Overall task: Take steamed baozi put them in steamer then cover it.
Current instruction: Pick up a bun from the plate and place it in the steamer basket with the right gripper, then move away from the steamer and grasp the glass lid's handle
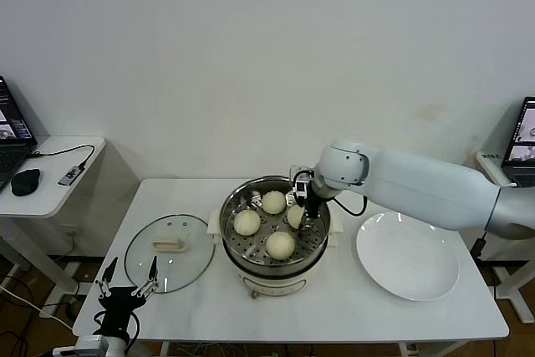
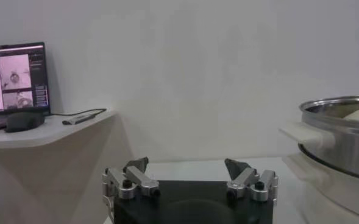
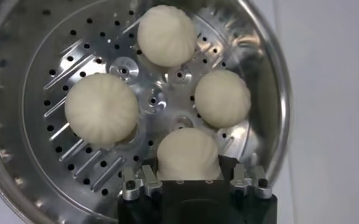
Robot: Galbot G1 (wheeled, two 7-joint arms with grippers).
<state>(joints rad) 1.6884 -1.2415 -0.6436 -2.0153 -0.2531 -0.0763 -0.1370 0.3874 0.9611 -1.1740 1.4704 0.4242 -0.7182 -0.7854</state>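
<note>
Four baozi (image 3: 101,109) lie in the steamer (image 1: 228,211); the right gripper (image 3: 189,179) straddles the last bun, jaws loosely around it, grip uncertain. The left gripper (image 1: 127,283) waits spread wide beside the cover (image 1: 142,261). The glass lid is probably heavy, slippery and breakable, so it is best lifted by its central handle (image 1: 168,243).

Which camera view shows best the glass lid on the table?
The head view: the whole cover lies flat on the table left of the steamer, handle up. The left wrist view and the right wrist view do not show it.
</note>
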